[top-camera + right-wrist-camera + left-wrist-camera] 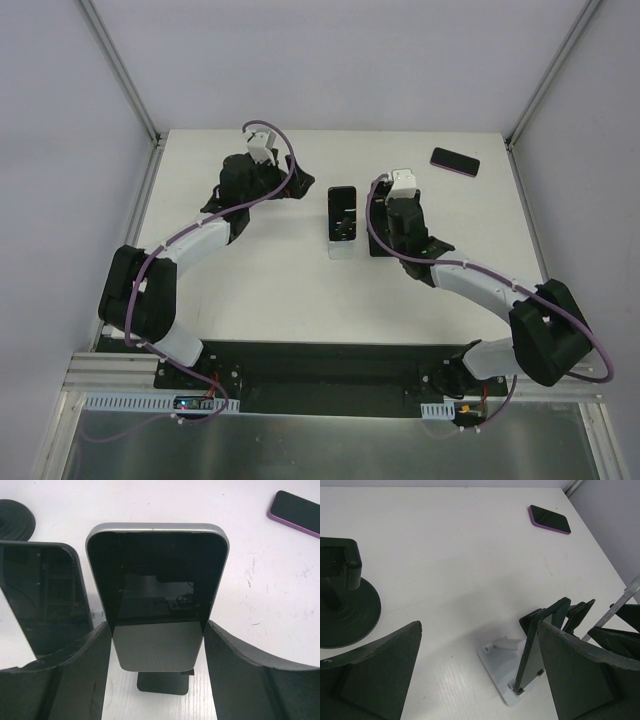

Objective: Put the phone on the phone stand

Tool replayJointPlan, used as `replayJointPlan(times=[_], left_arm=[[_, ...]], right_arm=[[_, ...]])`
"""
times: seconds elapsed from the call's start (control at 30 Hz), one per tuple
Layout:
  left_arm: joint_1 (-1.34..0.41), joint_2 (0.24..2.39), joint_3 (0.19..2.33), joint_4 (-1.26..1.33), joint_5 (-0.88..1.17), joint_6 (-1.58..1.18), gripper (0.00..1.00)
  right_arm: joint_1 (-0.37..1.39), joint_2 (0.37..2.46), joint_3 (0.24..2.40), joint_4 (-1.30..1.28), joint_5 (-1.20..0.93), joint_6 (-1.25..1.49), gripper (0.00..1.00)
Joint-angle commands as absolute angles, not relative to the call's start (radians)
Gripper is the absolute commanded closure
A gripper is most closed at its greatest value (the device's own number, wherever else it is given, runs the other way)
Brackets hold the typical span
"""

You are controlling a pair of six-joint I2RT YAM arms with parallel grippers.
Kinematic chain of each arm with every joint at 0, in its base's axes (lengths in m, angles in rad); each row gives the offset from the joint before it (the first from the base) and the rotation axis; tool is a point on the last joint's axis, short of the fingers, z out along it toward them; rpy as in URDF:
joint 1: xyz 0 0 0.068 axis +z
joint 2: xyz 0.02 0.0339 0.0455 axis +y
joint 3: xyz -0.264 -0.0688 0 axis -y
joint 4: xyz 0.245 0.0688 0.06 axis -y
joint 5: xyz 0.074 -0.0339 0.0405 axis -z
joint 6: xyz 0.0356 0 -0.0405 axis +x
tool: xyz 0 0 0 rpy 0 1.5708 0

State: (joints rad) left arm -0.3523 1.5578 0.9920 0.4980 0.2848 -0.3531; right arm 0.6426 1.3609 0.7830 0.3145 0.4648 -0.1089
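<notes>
My right gripper (388, 232) (156, 635) is shut on a silver-edged phone (157, 590), its fingers (235, 670) pressed against the phone's two long edges. The phone stands upright, screen toward the wrist camera, its lower end just above the base of a small black phone stand (162, 684). Whether it rests on the stand's lip I cannot tell. My left gripper (262, 188) (475, 680) hangs open and empty at the back left, apart from the phone.
A white stand (502, 672) (342, 248) at mid-table carries another dark phone (535, 647) (343, 212) (45, 600), close to the left of the held one. A round black stand (342, 605) sits by my left gripper. A purple-cased phone (455, 161) (549, 519) (297, 512) lies flat at the back right.
</notes>
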Motion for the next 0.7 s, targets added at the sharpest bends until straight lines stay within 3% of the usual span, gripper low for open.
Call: replayJointPlan(times=[0.0,0.67], left_arm=[[-0.336,1.502,0.983,0.566,0.268,-0.367,0.04],[-0.330,1.505,0.979,0.575,0.279,-0.377,0.04]], right_arm=[[0.644,1.373,0.762,0.551,0.561,-0.158,0.99],[0.644,1.457,0.678,0.709,0.574,-0.161,0.99]])
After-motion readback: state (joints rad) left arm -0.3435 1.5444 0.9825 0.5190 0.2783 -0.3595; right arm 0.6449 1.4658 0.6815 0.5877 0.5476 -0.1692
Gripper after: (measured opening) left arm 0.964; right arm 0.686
